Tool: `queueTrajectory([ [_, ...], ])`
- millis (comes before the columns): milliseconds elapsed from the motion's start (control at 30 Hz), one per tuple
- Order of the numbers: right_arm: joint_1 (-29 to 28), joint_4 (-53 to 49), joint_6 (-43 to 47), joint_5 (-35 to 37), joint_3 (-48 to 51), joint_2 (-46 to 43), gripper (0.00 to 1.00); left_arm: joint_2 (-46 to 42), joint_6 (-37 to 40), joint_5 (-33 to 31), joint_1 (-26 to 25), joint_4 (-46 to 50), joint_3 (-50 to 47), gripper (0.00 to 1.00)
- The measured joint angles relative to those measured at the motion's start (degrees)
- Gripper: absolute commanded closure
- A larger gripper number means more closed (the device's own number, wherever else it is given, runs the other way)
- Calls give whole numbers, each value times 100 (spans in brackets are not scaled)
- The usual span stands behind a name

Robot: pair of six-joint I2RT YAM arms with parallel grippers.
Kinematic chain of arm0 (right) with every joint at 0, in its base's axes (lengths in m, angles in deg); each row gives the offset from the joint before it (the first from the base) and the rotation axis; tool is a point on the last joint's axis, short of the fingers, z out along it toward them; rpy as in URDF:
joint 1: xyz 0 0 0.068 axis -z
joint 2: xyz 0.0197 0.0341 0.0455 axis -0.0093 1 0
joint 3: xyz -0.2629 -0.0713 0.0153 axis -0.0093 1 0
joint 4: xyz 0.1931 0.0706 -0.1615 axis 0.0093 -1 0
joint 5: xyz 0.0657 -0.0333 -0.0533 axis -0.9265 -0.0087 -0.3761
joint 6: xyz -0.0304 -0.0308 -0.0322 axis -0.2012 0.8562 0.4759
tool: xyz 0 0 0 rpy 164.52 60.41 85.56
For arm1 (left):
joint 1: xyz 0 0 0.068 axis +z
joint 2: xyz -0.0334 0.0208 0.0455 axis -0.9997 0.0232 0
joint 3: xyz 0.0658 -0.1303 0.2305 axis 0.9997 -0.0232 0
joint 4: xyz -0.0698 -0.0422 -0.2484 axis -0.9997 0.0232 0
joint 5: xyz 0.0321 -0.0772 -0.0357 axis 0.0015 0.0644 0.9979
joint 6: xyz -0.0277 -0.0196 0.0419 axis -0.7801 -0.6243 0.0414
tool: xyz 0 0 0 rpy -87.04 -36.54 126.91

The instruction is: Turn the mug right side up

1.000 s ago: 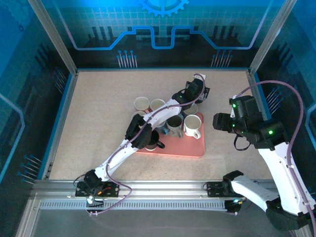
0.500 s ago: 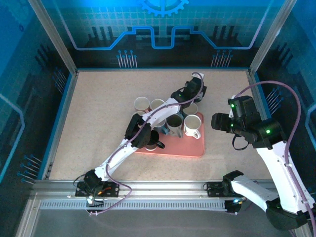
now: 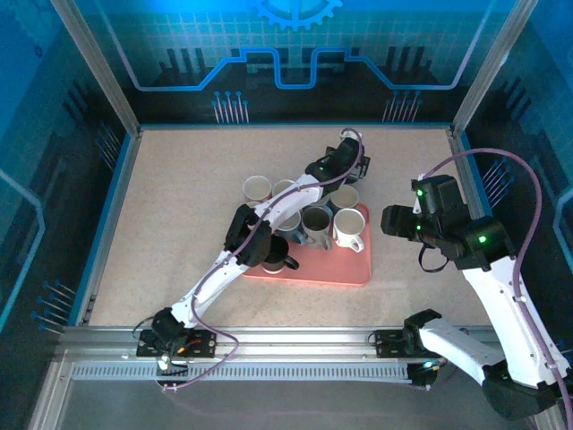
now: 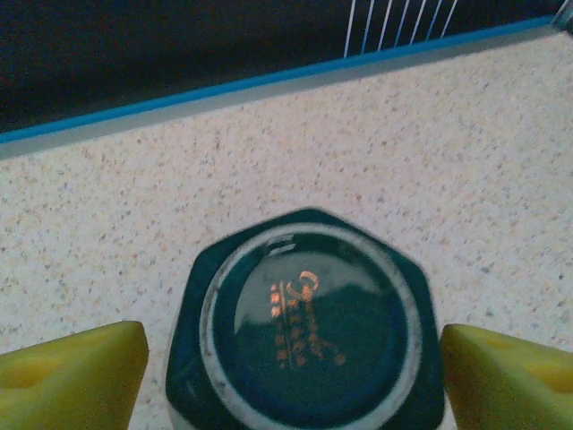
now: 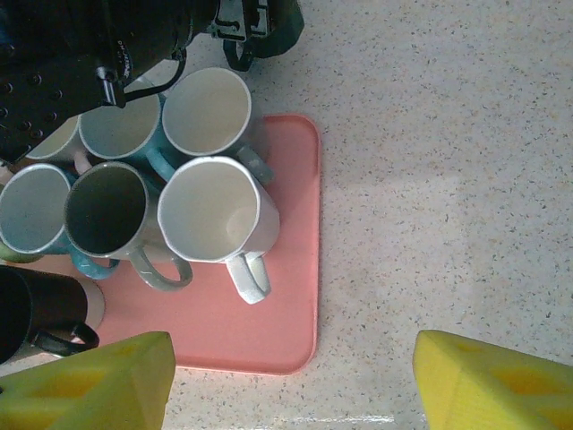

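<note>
Mug point(image 4: 304, 349): dark green, standing upside down on the speckled table point(image 4: 269, 161), base uppermost with orange lettering showing. It sits off the pink tray point(image 5: 291, 269), near the tray's far side, where several upright cups point(image 5: 219, 224) are crowded together.

Left gripper point(image 4: 294, 358): jaws wide apart, one yellow finger on each side of the mug, holding nothing. The right-hand finger stands almost against the mug wall, while the left-hand finger shows a thin gap.

Right gripper point(image 5: 286, 376): jaws wide apart and empty, hanging beside the right edge of the tray.

Risks noted:
- Uneven closure. With one finger nearer than the other, closing would likely push the mug sideways across the table before both pads bear on it.
- Poor seating. The mug wall looks faceted and glazed (the handle cannot be made out from the wrist), so a pad landing on a corner or on the handle could twist or slip.
- Loss during rotation. A shallow grip near the base may let the mug swing or drop while it is inverted.
- Collision. The crowded cups are close, so a wide turning arc could knock one over.
</note>
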Motion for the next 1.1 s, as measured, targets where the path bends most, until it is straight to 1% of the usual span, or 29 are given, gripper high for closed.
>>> queueTrajectory([
  [133,0,50,2,0,0,22,28,0,-44,50,31,96,-13,14],
  [167,0,59,2,-2,0,33,28,0,-63,63,35,109,-13,16],
  [300,0,72,4,-2,4,72,28,0,-142,103,68,116,-15,33],
  [367,2,101,4,-2,15,81,28,0,-140,114,90,90,-15,39],
  [500,37,144,7,-22,15,101,28,0,-144,129,131,79,-13,45],
  [567,42,170,7,-26,15,111,28,0,-136,129,142,79,-13,47],
  [700,52,238,7,-66,15,144,28,0,-136,162,160,66,-15,47],
  [800,66,295,20,-68,15,144,29,-26,-181,310,214,28,-52,49],
  [967,74,378,52,-63,13,138,30,-138,-396,570,374,22,-146,52],
  [1100,74,452,114,-61,-7,96,30,-354,-723,798,562,57,-404,52],
])
